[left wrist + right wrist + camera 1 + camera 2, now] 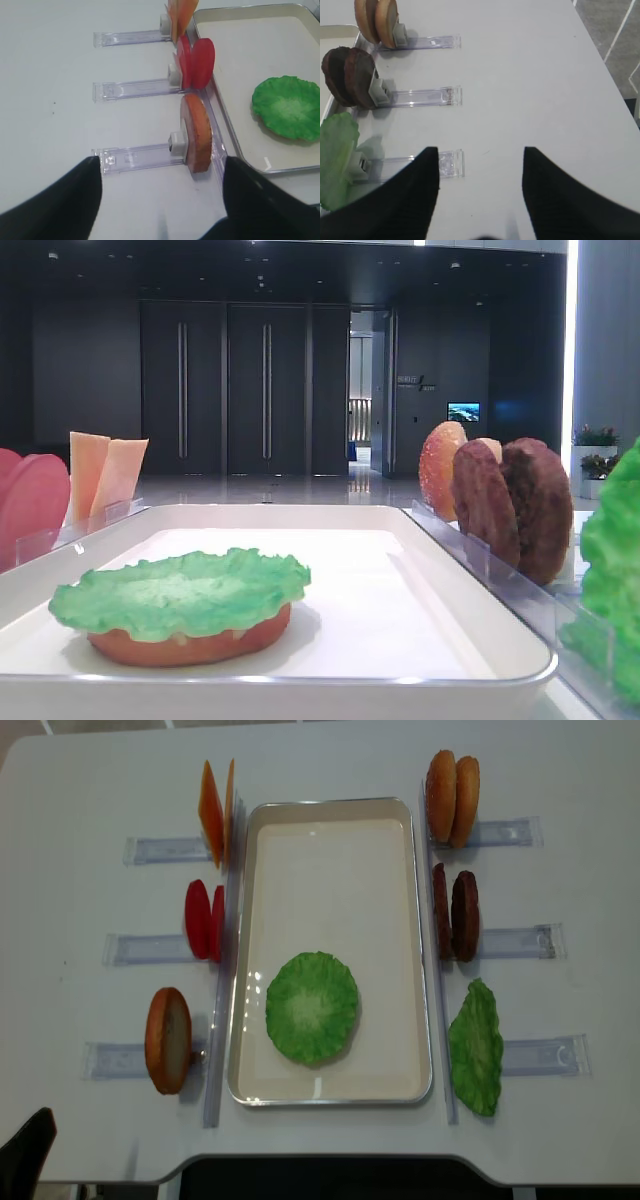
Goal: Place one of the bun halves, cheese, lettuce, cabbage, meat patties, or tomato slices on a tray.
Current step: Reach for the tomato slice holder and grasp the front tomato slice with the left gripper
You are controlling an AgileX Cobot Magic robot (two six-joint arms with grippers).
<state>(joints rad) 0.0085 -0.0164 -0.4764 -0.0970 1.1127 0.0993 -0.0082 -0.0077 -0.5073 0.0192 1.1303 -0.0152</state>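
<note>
White table [330,760] carries the tray [420,950] at centre, clear plastic racks [515,942] flanking both sides

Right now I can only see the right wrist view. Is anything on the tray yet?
Observer: Yes, a lettuce leaf lies flat on the tray.
Operator: Is anything under it?
Observer: A bun half. The high exterior view shows it beneath the leaf.
Operator: What's on the tray's other side?
Observer: Cheese slices, tomato slices and a lone bun half, each standing on edge in a clear rack.
</note>
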